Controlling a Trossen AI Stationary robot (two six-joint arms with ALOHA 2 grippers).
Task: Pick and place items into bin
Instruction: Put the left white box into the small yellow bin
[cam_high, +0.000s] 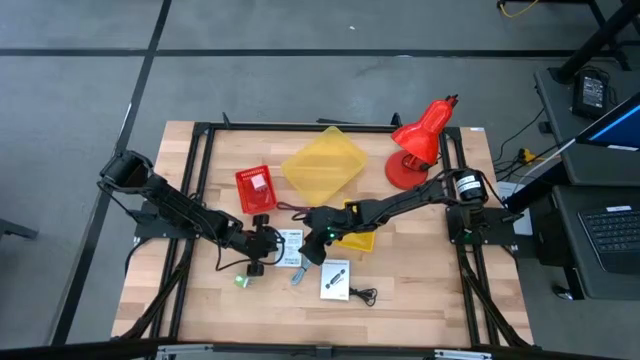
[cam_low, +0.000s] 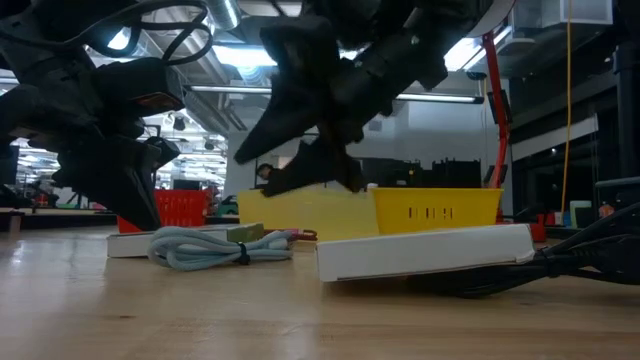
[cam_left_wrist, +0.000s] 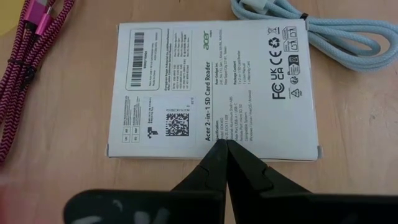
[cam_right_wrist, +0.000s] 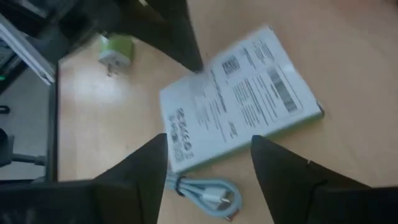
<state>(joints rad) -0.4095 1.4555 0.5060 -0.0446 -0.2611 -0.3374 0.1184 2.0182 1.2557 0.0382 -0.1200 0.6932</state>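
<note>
A white printed card lies flat on the wooden table, left of centre. My left gripper is shut, with its tips on the card. My right gripper is open and hangs above the same card without touching it. A coiled blue-grey cord lies beside the card. A dark red cord is on its other side and a small green object is nearby. A second white card lies nearer the front edge, with a black cord next to it. My left gripper presses its shut fingertips down on the card's printed face, just inside the middle of one long edge. The fingers slant down from the table's left side. The card lies flat on the table under them.
A large yellow bin and a small red basket stand toward the far side. A small yellow bin sits under the right arm. A red desk lamp stands at the far right. A black frame borders the table.
</note>
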